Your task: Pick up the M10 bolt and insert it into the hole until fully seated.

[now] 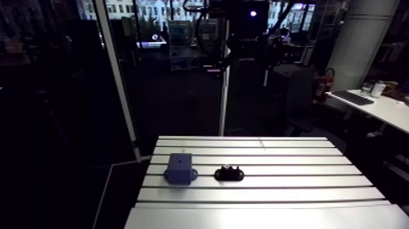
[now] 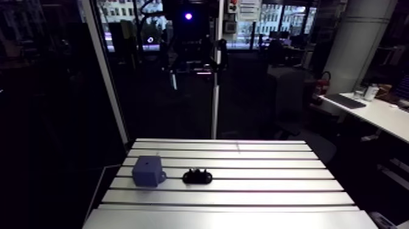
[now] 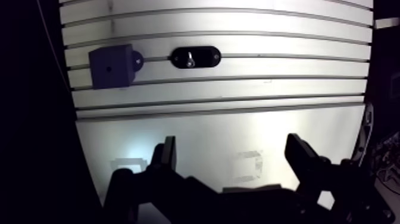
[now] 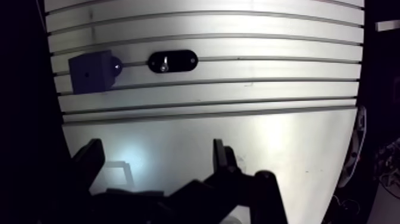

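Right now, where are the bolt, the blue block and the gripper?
bolt [image 3: 189,58], wrist view, on its shiny metal middle.
blue block [image 3: 110,65], wrist view, on its top face near the hole.
gripper [image 3: 232,143], wrist view, midway between its open fingertips.

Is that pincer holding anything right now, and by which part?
Nothing: the pincer is open and empty; the small silver bolt sits in its black oval holder.
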`<control>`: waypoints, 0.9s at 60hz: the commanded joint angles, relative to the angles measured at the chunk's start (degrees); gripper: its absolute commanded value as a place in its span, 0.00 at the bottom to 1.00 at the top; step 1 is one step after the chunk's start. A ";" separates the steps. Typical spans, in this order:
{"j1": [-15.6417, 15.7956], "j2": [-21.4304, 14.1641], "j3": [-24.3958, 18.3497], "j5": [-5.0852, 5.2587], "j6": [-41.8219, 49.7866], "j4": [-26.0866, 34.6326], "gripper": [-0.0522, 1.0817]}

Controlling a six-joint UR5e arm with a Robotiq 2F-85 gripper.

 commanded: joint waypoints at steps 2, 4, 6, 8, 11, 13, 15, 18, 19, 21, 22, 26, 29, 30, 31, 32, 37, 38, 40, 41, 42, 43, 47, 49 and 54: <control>2.11 6.25 -6.51 1.32 -0.79 0.53 0.05; 2.11 6.25 -6.51 1.32 -0.79 0.53 0.05; 2.11 6.32 -6.51 1.32 -0.79 0.53 0.05; 2.11 6.33 -6.51 1.32 -0.79 0.53 0.05; 2.11 6.33 -6.43 1.32 -0.79 0.53 0.05; 2.11 6.26 -6.35 1.32 -0.79 0.53 0.05; 2.11 6.25 -6.33 1.32 -0.79 0.53 0.05; 2.11 6.25 -6.41 1.32 -0.79 0.53 0.05; 2.11 6.25 -6.49 1.32 -0.79 0.53 0.05; 2.11 6.25 -6.51 1.32 -0.79 0.53 0.05; 2.11 6.25 -6.51 1.32 -0.79 0.53 0.05; 2.11 6.25 -6.51 1.32 -0.79 0.53 0.05; 2.11 6.25 -6.51 1.32 -0.79 0.53 0.05; 2.11 6.25 -6.51 1.32 -0.79 0.53 0.05; 2.11 6.25 -6.51 1.32 -0.79 0.53 0.05; 2.11 6.25 -6.51 1.32 -0.79 0.53 0.05; 2.11 6.25 -6.51 1.32 -0.79 0.53 0.05; 2.11 6.25 -6.51 1.32 -0.79 0.53 0.05; 2.11 6.25 -6.51 1.32 -0.79 0.53 0.05; 2.11 6.25 -6.51 1.32 -0.79 0.53 0.05; 2.11 6.25 -6.51 1.32 -0.79 0.53 0.05; 2.11 6.25 -6.43 1.25 -0.79 0.53 0.05; 2.11 6.17 -6.18 1.15 -0.79 0.37 0.05; 2.11 6.16 -6.01 1.14 -0.79 0.35 0.05; 2.11 6.08 -5.42 1.07 -0.70 0.35 0.05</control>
